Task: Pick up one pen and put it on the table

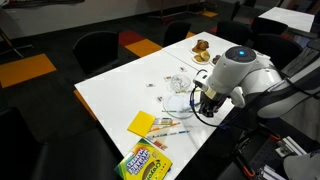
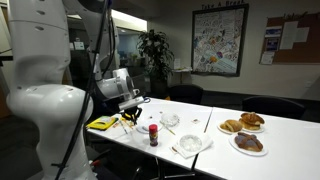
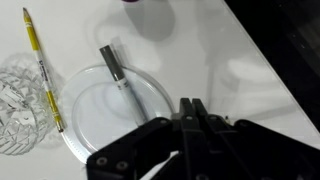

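In the wrist view a white pen with a grey cap lies across a clear round glass dish on the white table. A thin yellow pencil lies to its left, along the dish's edge. My gripper hovers just right of the dish, jaws closed on something thin between the tips. In both exterior views the gripper hangs low over the table near several loose pens.
A cut-glass bowl sits left of the dish. A yellow pad and a crayon box lie near the table's end. Plates of pastries and a red-capped bottle stand further along.
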